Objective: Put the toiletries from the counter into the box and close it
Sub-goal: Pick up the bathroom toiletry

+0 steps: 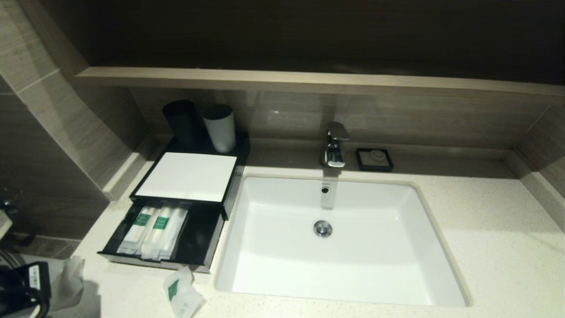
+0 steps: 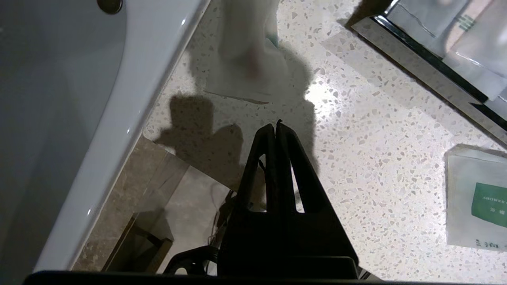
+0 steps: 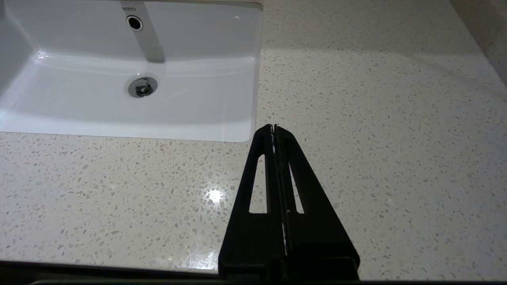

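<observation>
Box (image 1: pixel 185 176) at the desk's (image 1: pixel 485 247) back-left corner standing drawer-open, holding two sachets (image 1: pixel 152 227); two more (image 1: pixel 182 293) lying loose along the front edge; left end effector (image 2: pixel 276 126) hovering closed, empty; drawer awaiting closing.

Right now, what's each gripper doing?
Left gripper: shut, holding nothing, above the counter.
Right gripper: shut, empty, parked over the counter.

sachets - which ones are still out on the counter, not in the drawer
The crumpled sachet with the green label, lying on the counter just in front of the open drawer; another lies at the counter's left edge, the rest inside the drawer.
</observation>
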Motion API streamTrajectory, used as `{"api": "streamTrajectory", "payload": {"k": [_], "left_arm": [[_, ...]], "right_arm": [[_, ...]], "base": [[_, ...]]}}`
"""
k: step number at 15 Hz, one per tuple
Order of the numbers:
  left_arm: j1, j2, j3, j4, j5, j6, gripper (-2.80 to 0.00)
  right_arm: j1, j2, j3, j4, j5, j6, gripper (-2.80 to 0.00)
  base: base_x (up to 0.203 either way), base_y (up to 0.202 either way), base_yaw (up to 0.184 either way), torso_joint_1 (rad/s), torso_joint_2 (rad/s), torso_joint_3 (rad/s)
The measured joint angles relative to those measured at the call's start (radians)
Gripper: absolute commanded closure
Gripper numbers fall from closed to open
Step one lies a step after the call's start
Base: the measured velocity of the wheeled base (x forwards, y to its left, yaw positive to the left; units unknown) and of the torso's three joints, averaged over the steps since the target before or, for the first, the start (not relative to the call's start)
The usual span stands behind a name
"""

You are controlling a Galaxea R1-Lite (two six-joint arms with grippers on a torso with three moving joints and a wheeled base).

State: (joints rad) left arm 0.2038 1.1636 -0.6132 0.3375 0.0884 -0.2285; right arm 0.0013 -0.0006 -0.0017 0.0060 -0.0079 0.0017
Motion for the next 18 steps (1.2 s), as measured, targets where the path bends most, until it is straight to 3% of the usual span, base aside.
{"api": "streamTrajectory", "payload": {"k": [1,8,12,18], "left_arm": [[0.014,0.012,-0.002,-0.003,-0.004,0.0,-2.8],[0.073,0.145,0.018,-0.122,-0.009,0.007,-2.8],[0.078,0.193,0.021,-0.134,-0.053,0.008,-2.8],[0.091,0.245,0.018,-0.17,-0.062,0.009,-2.8]], "right_arm": [[0.0,0.0,0.0,0.0,0.0,0.0,0.0],[0.0,0.0,0.0,0.0,0.0,0.0,0.0],[0.0,0.0,0.0,0.0,0.0,0.0,0.0],[0.0,0.0,0.0,0.0,0.0,0.0,0.0]], "base": [[0.0,0.0,0.0,0.0,0.0,0.0],[0.0,0.0,0.0,0.0,0.0,0.0],[0.0,0.0,0.0,0.0,0.0,0.0],[0.0,0.0,0.0,0.0,0.0,0.0]]}}
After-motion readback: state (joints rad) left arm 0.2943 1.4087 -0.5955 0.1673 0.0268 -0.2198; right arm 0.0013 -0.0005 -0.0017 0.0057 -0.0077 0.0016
